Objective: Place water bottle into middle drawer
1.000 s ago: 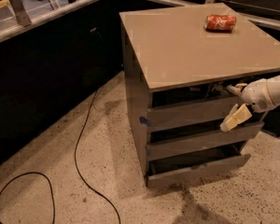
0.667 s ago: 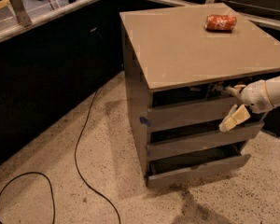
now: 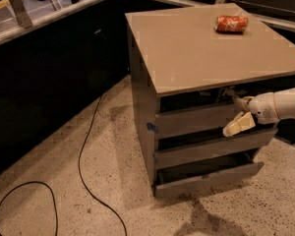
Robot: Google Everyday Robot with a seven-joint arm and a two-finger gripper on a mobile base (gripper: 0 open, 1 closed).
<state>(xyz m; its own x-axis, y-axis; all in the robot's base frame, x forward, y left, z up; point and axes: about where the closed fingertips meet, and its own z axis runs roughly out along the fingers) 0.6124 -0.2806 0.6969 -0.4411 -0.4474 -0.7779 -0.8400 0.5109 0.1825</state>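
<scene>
The water bottle is not in view. The grey cabinet (image 3: 142, 97) has three drawers. The middle drawer (image 3: 206, 150) stands slightly ajar with a dark gap above its front. My gripper (image 3: 238, 114) reaches in from the right edge at the top drawer's front (image 3: 191, 121). Its cream fingers are spread: one fingertip (image 3: 240, 102) is at the gap under the cabinet top, the other (image 3: 237, 126) is at the lower edge of that drawer front. Nothing shows between them.
A red soda can (image 3: 231, 23) lies on its side on the cabinet top (image 3: 206, 48). The bottom drawer (image 3: 211, 178) is pulled out a little. A black cable (image 3: 83, 151) runs over the speckled floor at left. A dark counter wall (image 3: 49, 73) stands behind.
</scene>
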